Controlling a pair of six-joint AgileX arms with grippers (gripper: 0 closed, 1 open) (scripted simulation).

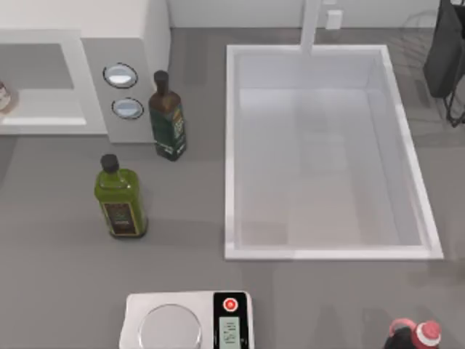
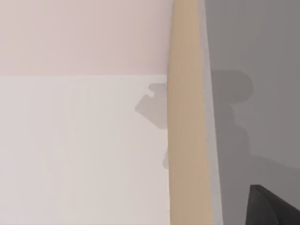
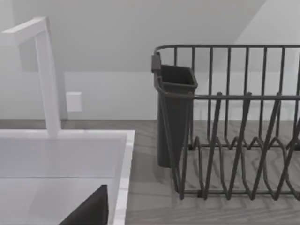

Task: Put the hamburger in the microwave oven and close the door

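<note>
Top view: microwave oven [image 1: 87, 80] stood at the surface's far left corner, cavity open; a small brown item at its left edge was possibly the hamburger [image 1: 4, 96], door closing outstanding. Right arm parked far right. Wrist views: neither gripper's opening could be judged.
</note>
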